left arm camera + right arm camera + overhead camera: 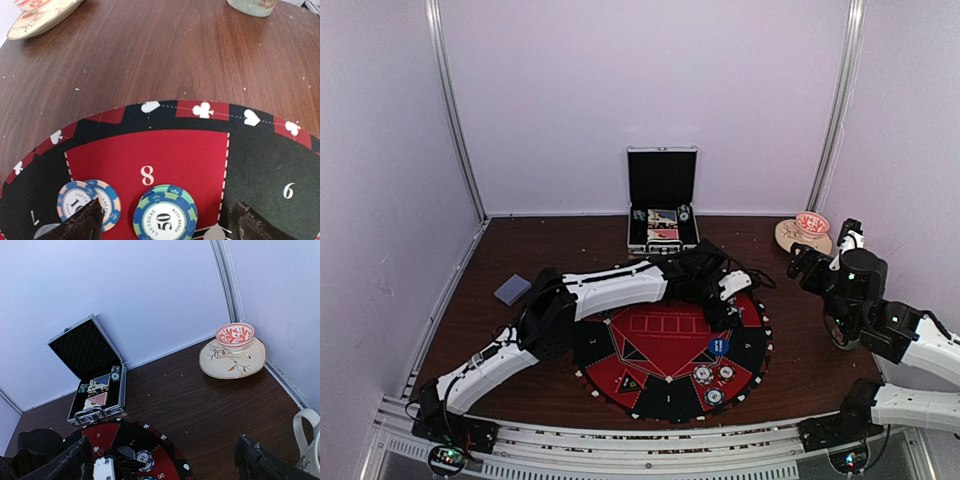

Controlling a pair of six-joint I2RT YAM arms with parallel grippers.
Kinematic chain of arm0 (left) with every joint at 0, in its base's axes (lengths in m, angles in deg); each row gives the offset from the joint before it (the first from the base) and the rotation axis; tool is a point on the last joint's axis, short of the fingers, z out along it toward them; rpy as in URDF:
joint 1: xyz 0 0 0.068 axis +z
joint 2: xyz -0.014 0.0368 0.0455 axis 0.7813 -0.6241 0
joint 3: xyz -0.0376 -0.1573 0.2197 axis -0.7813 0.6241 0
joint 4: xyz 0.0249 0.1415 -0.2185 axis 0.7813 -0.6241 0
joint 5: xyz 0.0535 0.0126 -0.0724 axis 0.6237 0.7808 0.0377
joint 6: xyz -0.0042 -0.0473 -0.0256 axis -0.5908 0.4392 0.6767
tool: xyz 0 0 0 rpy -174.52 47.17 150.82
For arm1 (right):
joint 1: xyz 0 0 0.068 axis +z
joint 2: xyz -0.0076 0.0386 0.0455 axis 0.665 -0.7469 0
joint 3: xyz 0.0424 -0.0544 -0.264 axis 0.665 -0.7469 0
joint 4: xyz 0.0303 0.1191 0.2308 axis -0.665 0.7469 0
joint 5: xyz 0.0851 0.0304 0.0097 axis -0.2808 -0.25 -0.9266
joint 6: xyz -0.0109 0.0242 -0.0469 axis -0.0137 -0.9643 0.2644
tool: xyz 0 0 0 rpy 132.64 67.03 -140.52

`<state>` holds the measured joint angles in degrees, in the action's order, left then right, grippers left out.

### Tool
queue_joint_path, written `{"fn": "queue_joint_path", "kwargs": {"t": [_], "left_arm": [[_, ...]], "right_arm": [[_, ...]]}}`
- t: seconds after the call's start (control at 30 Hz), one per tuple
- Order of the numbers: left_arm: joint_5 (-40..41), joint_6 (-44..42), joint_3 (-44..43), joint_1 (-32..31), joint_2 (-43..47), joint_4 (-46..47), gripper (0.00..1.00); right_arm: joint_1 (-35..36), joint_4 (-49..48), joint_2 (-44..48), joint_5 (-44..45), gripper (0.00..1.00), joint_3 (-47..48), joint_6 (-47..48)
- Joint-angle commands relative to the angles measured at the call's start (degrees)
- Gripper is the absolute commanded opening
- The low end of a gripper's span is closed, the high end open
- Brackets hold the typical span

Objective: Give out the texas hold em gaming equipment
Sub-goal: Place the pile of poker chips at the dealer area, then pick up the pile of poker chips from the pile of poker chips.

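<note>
The distribution looks partly done. On the round red-and-black mat several poker chips already lie in the seats at the near right edge, and a blue marker disc lies a little further in. At the far right side the left gripper hangs low over seat 8 with its fingers wide apart. A green-and-blue chip lies flat on the mat between them, touched by neither finger, so I judge it as delivered. Two more chips overlap just beside it, at the border to the next seat.

Much is left, I think: the open metal case at the far edge of the counter holds more chips and card packs, and a grey-blue deck lies alone on the left side, with no cards dealt on the mat. The right gripper waits well apart from the mat – fingers spread, nothing between them.

Readable writing: the green chip says "LAS VEGAS" and "50"; the mat shows the seat numbers "8" and "6", and "9" in the right wrist view. The number on the white-blue chip starts with "1" – the rest is hidden.
</note>
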<state>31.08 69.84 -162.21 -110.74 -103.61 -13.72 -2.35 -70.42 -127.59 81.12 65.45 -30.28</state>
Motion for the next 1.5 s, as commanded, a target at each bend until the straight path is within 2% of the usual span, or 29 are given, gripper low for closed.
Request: {"fn": "queue_joint_path", "kwargs": {"t": [0.0,0.13,0.37,0.47,0.7,0.87,1.1,1.37,1.47], "left_arm": [[0.03,0.63,-1.56,-0.33,8.21,-0.24,0.92],[1.60,-0.14,3.23,-0.33,15.09,-0.83,0.98],[8.22,-2.38,16.20,0.38,30.34,-0.81,0.98],[10.51,-2.91,22.44,2.56,37.20,-0.69,0.98],[8.46,-1.01,39.99,15.84,52.59,0.87,0.98],[5.54,-2.57,51.91,25.42,60.10,2.53,0.98],[2.13,-3.20,61.41,37.16,60.39,3.63,0.98],[-2.03,-2.23,64.83,42.94,52.04,5.84,0.98],[-0.25,-2.17,65.20,43.35,49.90,6.21,0.97]], "right_arm": [[-0.31,0.03,0.07,-0.04,1.00,-0.55,0.37],[-0.29,0.08,0.40,0.22,1.00,-0.60,0.46],[-0.30,-0.36,-0.12,0.39,1.00,-0.72,1.11],[-0.30,-0.70,-1.26,-0.08,1.00,-0.61,1.55],[-0.30,-1.57,-5.14,-1.66,1.00,-0.10,2.01],[-0.29,-2.32,-7.36,-2.62,1.00,0.01,2.29],[-0.26,-2.51,-10.25,-2.83,1.00,0.52,2.54],[-0.26,-2.34,-10.38,-3.00,1.00,0.60,2.59],[-0.31,-2.27,-9.92,-3.24,1.00,0.65,2.56]]}}
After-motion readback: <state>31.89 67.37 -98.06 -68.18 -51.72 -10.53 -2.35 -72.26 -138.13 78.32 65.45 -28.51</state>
